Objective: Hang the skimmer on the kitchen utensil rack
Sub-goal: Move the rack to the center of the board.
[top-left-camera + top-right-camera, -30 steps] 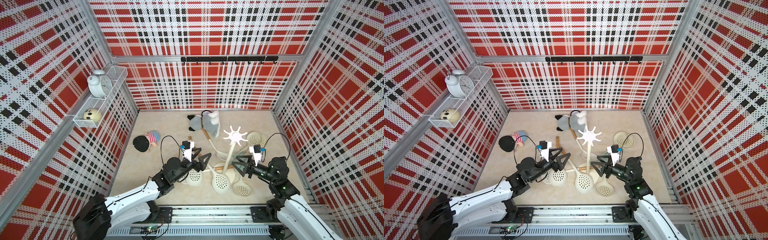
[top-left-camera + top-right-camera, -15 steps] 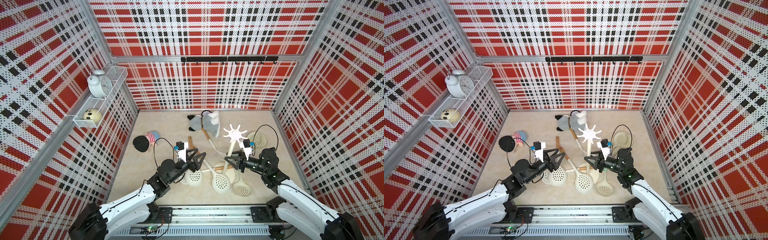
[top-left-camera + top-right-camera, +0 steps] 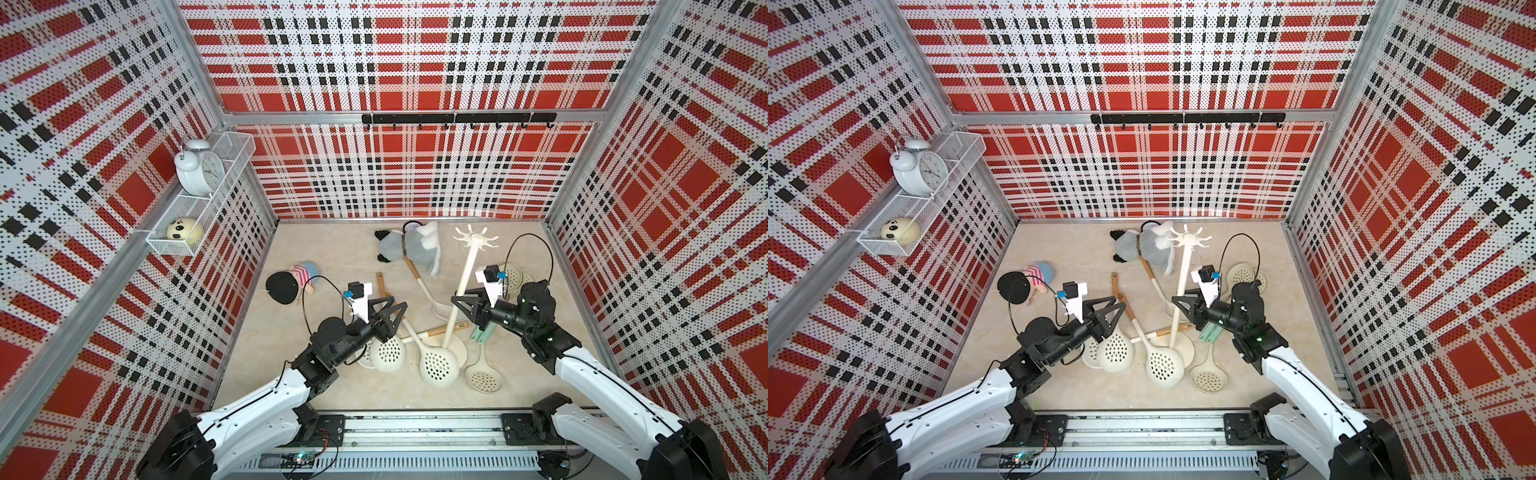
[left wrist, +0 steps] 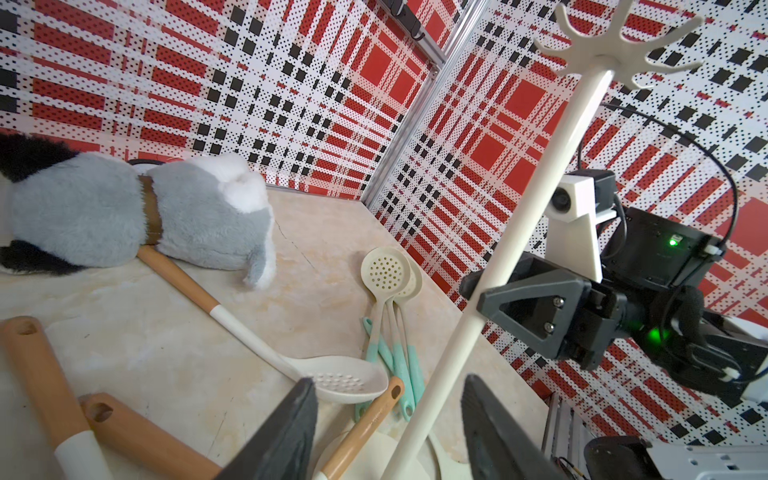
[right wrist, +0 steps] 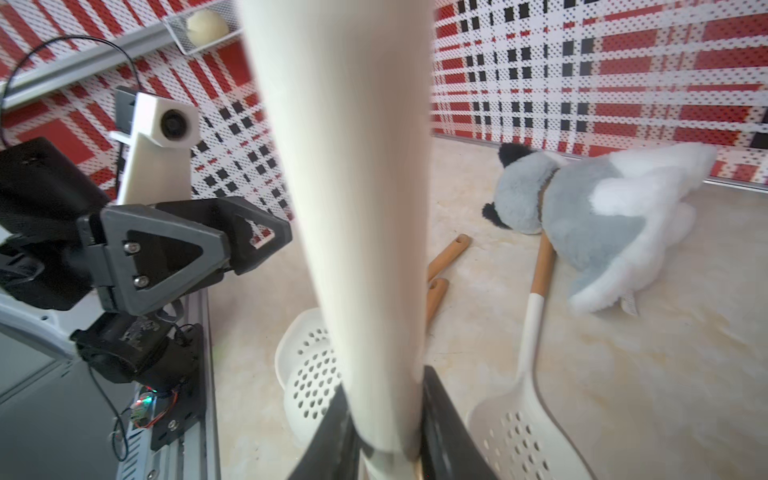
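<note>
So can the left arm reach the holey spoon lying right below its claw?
Probably yes. The left claw is open and hangs well above the skimmer, with nothing visible lying on it. The right claw is gripping the rack pole off to the side, out of the way.

This is a robot test cell in a lab, not a real kitchen. Plaid-printed perforated panels [image 3: 415, 62] in an aluminium frame [image 3: 291, 118] box in a marble-look bench [image 3: 332, 249]. Two white robot arms [image 3: 257, 403] sit on a rail [image 3: 415, 428] with bare wiring. Skimmers [image 3: 439, 365], plush toys [image 3: 415, 247] and an alarm clock [image 3: 199, 172] serve as props.
</note>
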You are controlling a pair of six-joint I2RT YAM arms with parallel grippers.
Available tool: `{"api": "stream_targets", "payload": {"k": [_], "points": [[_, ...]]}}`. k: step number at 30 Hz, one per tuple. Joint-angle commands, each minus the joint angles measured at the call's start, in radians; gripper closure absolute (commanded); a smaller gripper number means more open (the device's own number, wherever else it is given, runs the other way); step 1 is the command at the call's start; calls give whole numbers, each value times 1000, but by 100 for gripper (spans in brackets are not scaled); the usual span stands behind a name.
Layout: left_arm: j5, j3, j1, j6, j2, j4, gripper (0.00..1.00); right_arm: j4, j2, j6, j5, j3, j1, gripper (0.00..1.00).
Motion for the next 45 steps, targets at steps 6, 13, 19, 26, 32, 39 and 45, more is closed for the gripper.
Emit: {"api": "stream_targets", "payload": {"k": [6,13,19,26,32,39,45], "points": [[3,34,46,9,7,10,44,-208,-73,-166,471,254,5,100],[-23,64,70,19,44,-1,46,-260,-33,-210,730,387,5,100],[-39,91,82,17,82,-7,47,-195,57,-250,889,480,4,100],[-47,146,103,29,139,-32,47,-16,260,-253,879,574,-9,100],[-68,206,79,66,232,-40,47,141,505,-214,720,656,-51,100],[-121,290,24,113,384,-61,46,239,748,-183,567,793,-113,100],[-102,311,26,102,452,-29,46,271,848,-189,519,833,-114,100]]}}
